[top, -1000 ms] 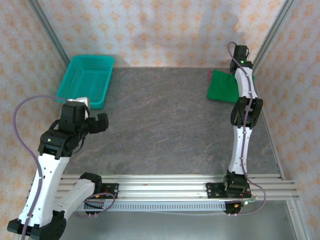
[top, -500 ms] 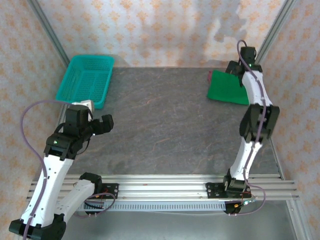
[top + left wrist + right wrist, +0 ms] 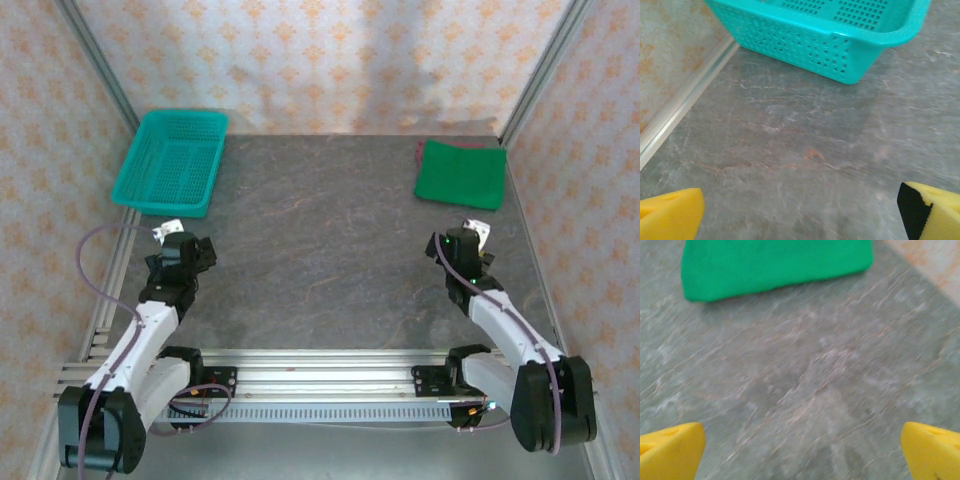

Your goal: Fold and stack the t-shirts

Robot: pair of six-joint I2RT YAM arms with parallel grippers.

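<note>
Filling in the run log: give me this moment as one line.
left gripper: open, empty | right gripper: open, empty | green t-shirt: folded, far right corner | teal basket: far left

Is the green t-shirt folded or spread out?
Folded: the green t-shirt lies as a small, neat rectangle, no sleeves showing.

The top camera looks down from high up over the near side at the whole table [image 3: 330, 230]; the left wrist camera sits low, close to the basket [image 3: 815, 45]; the right wrist camera sits low, facing the green shirt [image 3: 775, 265]; the top view has both too.
</note>
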